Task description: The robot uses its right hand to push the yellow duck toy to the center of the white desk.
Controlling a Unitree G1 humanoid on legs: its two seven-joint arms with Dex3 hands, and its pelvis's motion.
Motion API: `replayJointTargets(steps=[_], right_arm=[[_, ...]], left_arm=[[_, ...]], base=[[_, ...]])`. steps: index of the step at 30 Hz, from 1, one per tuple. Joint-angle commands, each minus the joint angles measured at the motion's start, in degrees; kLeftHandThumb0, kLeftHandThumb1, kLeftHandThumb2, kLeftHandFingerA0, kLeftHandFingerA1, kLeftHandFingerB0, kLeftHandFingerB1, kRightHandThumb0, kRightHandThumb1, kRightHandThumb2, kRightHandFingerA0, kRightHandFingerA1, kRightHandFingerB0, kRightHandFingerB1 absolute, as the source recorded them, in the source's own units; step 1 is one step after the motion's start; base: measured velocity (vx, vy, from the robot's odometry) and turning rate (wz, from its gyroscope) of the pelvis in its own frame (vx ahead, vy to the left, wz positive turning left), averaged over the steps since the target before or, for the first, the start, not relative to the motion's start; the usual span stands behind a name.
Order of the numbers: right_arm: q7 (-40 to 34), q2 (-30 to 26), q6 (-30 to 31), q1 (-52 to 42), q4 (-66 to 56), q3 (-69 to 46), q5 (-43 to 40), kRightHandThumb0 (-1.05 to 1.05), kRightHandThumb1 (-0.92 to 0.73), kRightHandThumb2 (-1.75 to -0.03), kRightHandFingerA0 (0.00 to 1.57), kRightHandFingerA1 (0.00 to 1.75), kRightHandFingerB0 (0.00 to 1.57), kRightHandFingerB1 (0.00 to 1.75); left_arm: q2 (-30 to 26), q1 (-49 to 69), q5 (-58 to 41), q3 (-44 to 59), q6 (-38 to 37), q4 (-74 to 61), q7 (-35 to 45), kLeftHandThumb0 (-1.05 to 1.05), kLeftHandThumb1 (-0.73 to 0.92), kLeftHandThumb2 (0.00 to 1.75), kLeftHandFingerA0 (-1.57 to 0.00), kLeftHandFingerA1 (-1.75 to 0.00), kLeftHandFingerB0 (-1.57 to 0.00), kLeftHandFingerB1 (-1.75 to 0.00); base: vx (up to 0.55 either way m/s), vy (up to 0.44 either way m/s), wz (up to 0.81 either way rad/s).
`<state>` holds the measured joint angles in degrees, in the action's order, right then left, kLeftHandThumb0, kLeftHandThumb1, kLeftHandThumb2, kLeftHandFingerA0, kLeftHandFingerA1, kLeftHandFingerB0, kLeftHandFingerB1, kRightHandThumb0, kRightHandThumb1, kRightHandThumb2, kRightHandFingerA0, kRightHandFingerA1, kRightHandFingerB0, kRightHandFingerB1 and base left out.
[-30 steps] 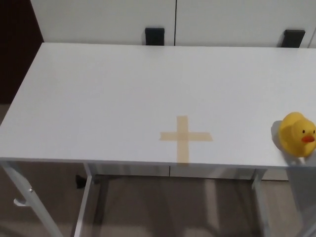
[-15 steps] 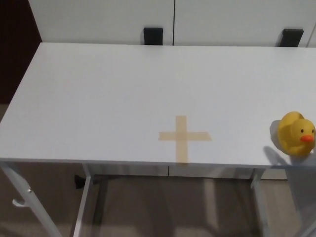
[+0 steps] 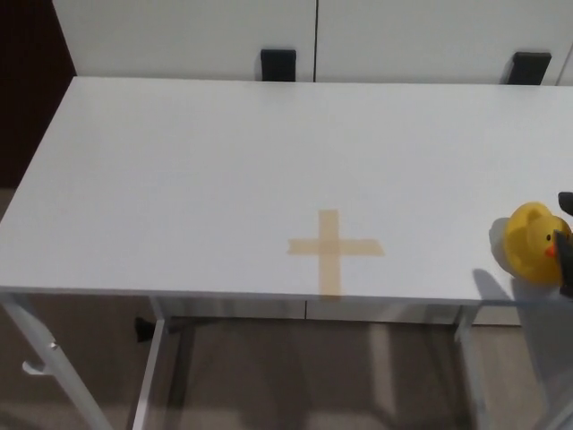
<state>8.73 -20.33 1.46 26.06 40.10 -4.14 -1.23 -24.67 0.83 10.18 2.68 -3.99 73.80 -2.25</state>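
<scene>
Head view, item one: I am looking at the white rectangular laminate bench (image 3: pixel 224 170), which is filling most of the frame.

Item two: a tan tape cross (image 3: pixel 335 248) is marking the bench's middle, near the front edge.

Item three: the small yellow rubber duck toy with an orange beak (image 3: pixel 531 242) is sitting at the bench's far right, near the front edge, well apart from the cross.

Item four: the right robot hand (image 3: pixel 565 246) is showing only as dark slivers at the picture's right border, just beside or touching the duck; I cannot tell whether its fingers are spread or closed. The left robot hand is not showing.

Handling note: I am judging the duck light, hollow and soft, likely to slide easily yet tip or spin. I am planning to press low on its right flank, pushing leftward toward the cross.
</scene>
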Motion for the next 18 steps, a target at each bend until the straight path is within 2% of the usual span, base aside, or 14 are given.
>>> replayJointTargets(steps=[1,2,8,9,10,14,15,16,17,18], right_arm=[[-2.71,0.59,-2.42,-0.17,2.11,1.1,2.84,-0.81,-0.92,-0.76,0.14,0.42,0.15,0.33],[-3.06,0.65,-2.49,-0.4,2.19,1.35,3.18,-0.79,-0.92,-0.77,0.18,0.42,0.2,0.33],[-3.93,1.15,-3.35,-0.15,3.58,2.08,3.8,-0.79,-0.92,-0.75,0.18,0.43,0.2,0.35],[-4.02,1.27,-3.05,0.07,3.58,2.32,4.03,-0.82,-0.92,-0.75,0.19,0.41,0.2,0.33],[-4.11,1.47,-2.61,0.35,3.16,2.76,4.43,-0.85,-0.92,-0.74,0.2,0.42,0.21,0.33],[-3.71,2.01,-2.67,1.17,2.82,3.79,5.1,-0.86,-0.92,-0.74,0.2,0.41,0.22,0.33],[-3.61,2.09,-2.54,1.29,2.71,4.01,5.2,-0.92,-0.77,-0.91,0.18,0.46,0.19,0.38],[-3.6,2.14,-2.39,1.35,2.61,4.13,5.27,-0.92,-0.77,-0.91,0.18,0.46,0.19,0.38],[-3.56,2.45,-2.2,1.71,2.2,4.77,5.74,-0.87,-0.92,-0.72,0.17,0.4,0.24,0.34],[-3.53,2.82,-2.04,2.14,1.74,5.49,6.31,-0.87,-0.92,-0.72,0.17,0.4,0.24,0.34]], left_arm=[[-0.05,0.5,0.2,-0.53,-2.22,-0.14,-0.27,-0.13,0.61,0.91,-0.86,-0.82,-0.88,-0.87],[-0.09,0.48,0.32,-0.67,-2.22,-0.07,-0.27,-0.12,0.6,0.92,-0.87,-0.81,-0.88,-0.85],[-0.04,0.5,0.28,-1.05,-2.11,-0.14,-0.26,-0.12,0.61,0.9,-0.86,-0.81,-0.86,-0.85],[0.03,0.5,0.15,-0.97,-2.02,-0.08,-0.3,-0.12,0.62,0.83,-0.87,-0.83,-0.86,-0.85],[0.05,0.51,0.19,-1.05,-2.05,0.0,-0.35,-0.13,0.61,0.86,-0.87,-0.84,-0.9,-0.88],[0.13,0.57,0.19,-1.17,-2.17,0.21,-0.33,-0.13,0.6,0.85,-0.88,-0.84,-0.89,-0.87],[0.17,0.6,0.15,-1.15,-2.21,0.24,-0.36,-0.12,0.59,0.85,-0.88,-0.84,-0.89,-0.86],[0.19,0.62,0.12,-1.14,-2.24,0.25,-0.4,-0.12,0.59,0.85,-0.88,-0.84,-0.89,-0.86],[0.26,0.62,-0.05,-1.0,-2.17,0.24,-0.39,-0.15,0.61,0.8,-0.89,-0.86,-0.89,-0.87],[0.34,0.61,-0.27,-0.81,-2.07,0.22,-0.36,-0.15,0.61,0.8,-0.89,-0.86,-0.89,-0.87]], base=[[0.0,0.0,0.0],[0.0,0.0,0.0],[0.0,0.0,0.0],[0.0,0.0,0.0],[0.0,0.0,0.0],[0.0,0.0,0.0],[0.0,0.0,0.0],[0.0,0.0,0.0],[0.0,0.0,0.0],[0.0,0.0,0.0]])
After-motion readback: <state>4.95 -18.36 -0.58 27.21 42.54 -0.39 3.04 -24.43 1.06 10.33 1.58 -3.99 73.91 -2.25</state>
